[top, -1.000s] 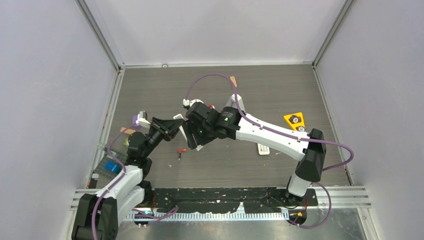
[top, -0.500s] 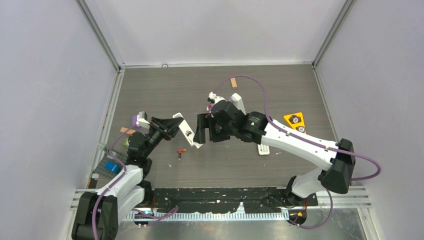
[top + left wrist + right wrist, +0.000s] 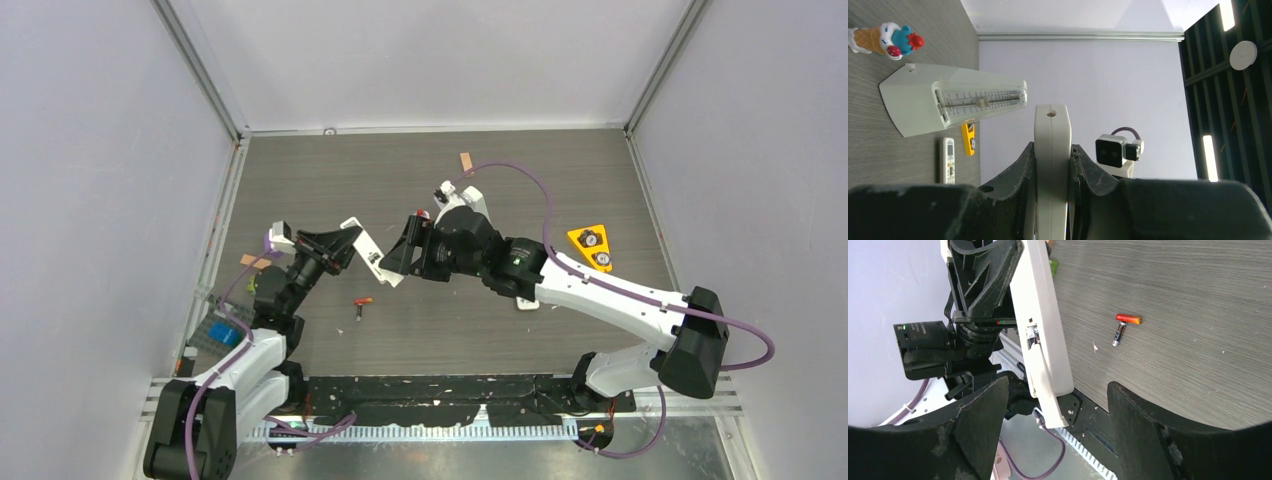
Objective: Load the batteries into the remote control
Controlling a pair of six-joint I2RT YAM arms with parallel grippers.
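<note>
Left of the remote control [image 3: 372,256], the left gripper [image 3: 338,246] is clamped on its end, holding it aloft. Right of it, the right gripper [image 3: 408,256] is spread wide, empty. Beneath it, the batteries [image 3: 362,303] should be pinched singly, mid-length.

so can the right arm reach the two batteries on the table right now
Probably not right now: the right gripper is open and empty, the batteries lie uncovered on bare table, but the raised remote control sits between its open fingers.
</note>
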